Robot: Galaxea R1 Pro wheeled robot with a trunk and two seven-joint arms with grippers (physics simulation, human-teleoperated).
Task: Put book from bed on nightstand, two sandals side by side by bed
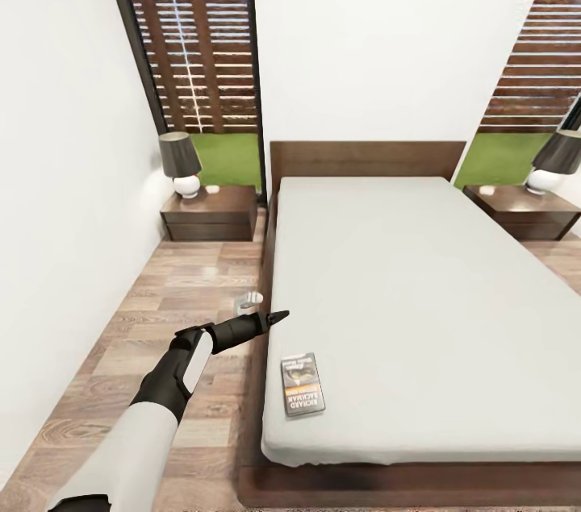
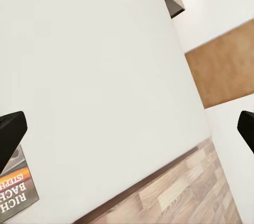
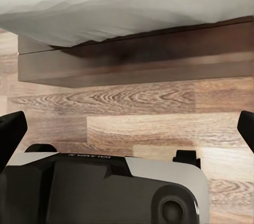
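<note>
Small thin paperback book (image 1: 303, 385) with a dark cover, orange band and white block lettering, lying flat on the pale grey-white mattress of the large low bed (image 1: 420, 310), near the foot corner on the robot's left side, just in from the mattress edge. Same book (image 2: 16, 192) at the frame edge in the left wrist view, partly behind one black fingertip. Left gripper (image 1: 270, 320), black and pointed, held out above the floor-side edge of the bed, near the book but apart from it, nothing between its fingers (image 2: 9, 131), which stand wide apart in the wrist view. Right gripper (image 3: 127, 128) aimed at the dark brown wooden platform frame (image 3: 137, 65) and the grey-brown wood-plank floor (image 3: 148, 118), fingers likewise spread wide and empty. Brown headboard (image 1: 367, 159) against the white wall at the far end. Small dark brown two-drawer nightstand (image 1: 211, 214) left of the bed, bearing a white-based lamp with a dark shade (image 1: 181, 164); a second nightstand (image 1: 528, 212) with a matching lamp (image 1: 555, 161) on the right. Small pale object (image 1: 248, 301) on the floor beside the bed, too unclear to identify. Tall windows behind, showing a slatted brown fence (image 1: 194, 52) and green grass.
</note>
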